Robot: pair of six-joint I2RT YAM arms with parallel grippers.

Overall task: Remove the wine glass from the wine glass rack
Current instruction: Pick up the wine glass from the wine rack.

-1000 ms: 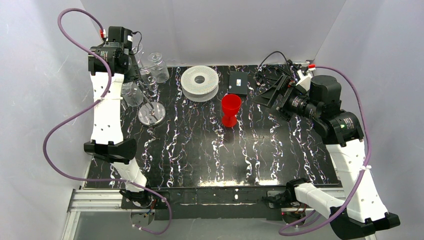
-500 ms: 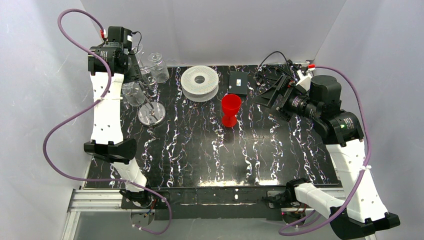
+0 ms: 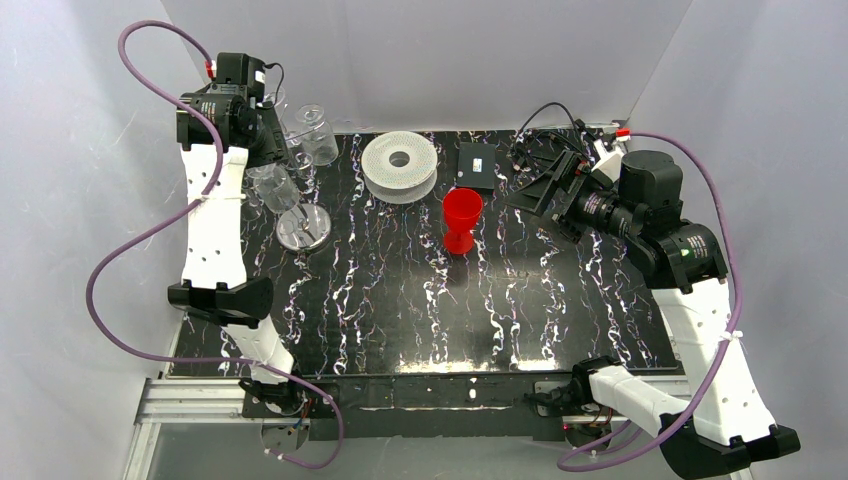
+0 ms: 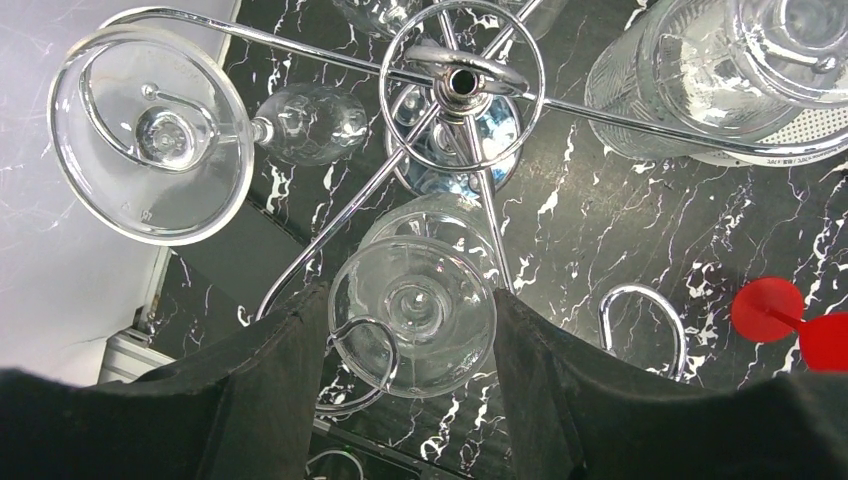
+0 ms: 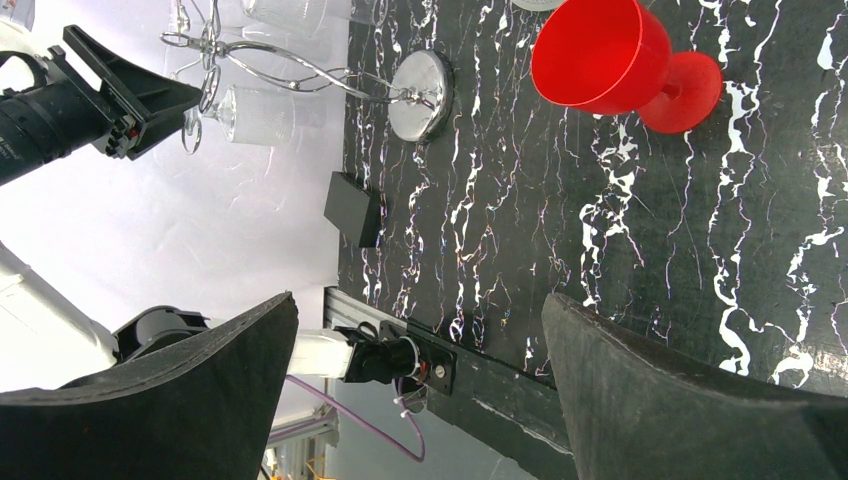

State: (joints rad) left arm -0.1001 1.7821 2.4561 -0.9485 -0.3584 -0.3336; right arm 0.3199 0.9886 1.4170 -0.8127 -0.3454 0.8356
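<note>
Because the clear stemmed wine glass (image 4: 415,310) is thin, hard and slick, treat it as light but easily chipped. It hangs upside down at lower centre of the left wrist view, its round foot caught in a curled arm of the thin silver wire rack (image 4: 462,82). Your left hand (image 4: 408,330) sits at a middling width, with a dark finger hard against each side of the glass, so it looks gripped. Judge the squeeze gently: glass gives no warning and slides readily. The sturdier bowl or the stem is likely a safer hold than the flat foot, and the stem must probably travel out along the wire's open end, not straight down.

Your right hand (image 5: 415,300) stands wide and holds nothing, at centre right of the top view.

Count one rack. It carries at least three clear glasses: yours, one at upper left (image 4: 150,135) and a ribbed one at upper right (image 4: 700,80). A fourth at the top edge is too cropped to confirm. On the black marbled worktop (image 3: 400,300) sit one red plastic goblet (image 3: 461,218), one white ribbed spool (image 3: 400,160) and one flat black box (image 3: 476,165).
</note>
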